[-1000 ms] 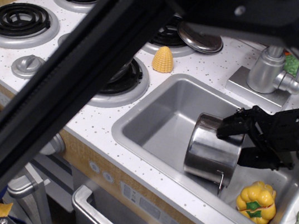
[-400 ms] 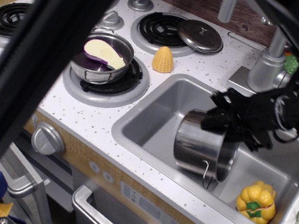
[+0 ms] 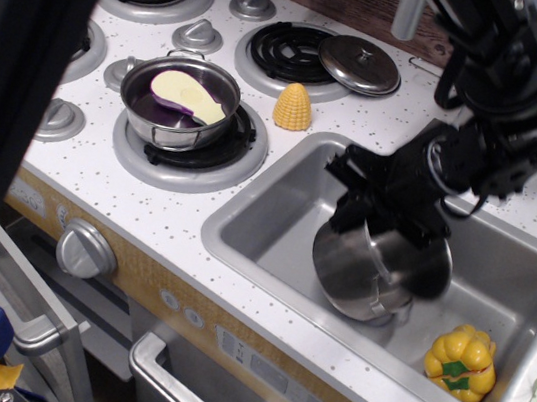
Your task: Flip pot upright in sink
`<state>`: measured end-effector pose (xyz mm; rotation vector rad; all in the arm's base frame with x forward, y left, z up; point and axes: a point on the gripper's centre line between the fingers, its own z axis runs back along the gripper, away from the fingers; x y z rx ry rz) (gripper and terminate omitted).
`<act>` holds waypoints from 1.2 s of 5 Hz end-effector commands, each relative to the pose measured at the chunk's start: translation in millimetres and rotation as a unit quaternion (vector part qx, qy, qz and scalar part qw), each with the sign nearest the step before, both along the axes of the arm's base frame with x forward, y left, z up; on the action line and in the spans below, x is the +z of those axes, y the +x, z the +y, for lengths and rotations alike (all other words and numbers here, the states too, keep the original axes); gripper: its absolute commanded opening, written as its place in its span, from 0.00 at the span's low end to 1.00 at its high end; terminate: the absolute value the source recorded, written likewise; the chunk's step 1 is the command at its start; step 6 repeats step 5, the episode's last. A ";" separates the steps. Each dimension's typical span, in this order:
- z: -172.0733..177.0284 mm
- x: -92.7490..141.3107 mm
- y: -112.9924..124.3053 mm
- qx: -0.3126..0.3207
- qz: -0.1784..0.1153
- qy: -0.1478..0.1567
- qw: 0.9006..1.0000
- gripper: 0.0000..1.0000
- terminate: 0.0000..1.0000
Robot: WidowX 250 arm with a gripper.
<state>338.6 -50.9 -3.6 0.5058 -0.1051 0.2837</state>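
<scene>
One pot [image 3: 376, 270] only matters: shiny steel, tipped on its side in the sink [image 3: 277, 212], open mouth toward the camera, hanging partly off the basin floor. Hand [image 3: 381, 206] clamped on its upper rim. Looks light, thin-walled and rigid, so no give under pressure. Polished metal, probably slippery; liable to swing about a rim pinch. Best taken at the rim, as now, or by a wire handle. Pepper [image 3: 462, 362] near, to the right.
</scene>
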 end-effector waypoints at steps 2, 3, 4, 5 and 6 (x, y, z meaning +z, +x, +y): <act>1.2 17.9 3.1 -0.005 -0.080 -0.068 0.994 1.00 0.00; 1.2 17.9 3.1 -0.005 -0.080 -0.068 0.994 1.00 0.00; 1.2 17.9 3.1 -0.005 -0.080 -0.068 0.994 1.00 0.00; 1.2 17.9 3.1 -0.005 -0.080 -0.068 0.994 1.00 1.00; 1.2 17.9 3.1 -0.005 -0.080 -0.068 0.994 1.00 1.00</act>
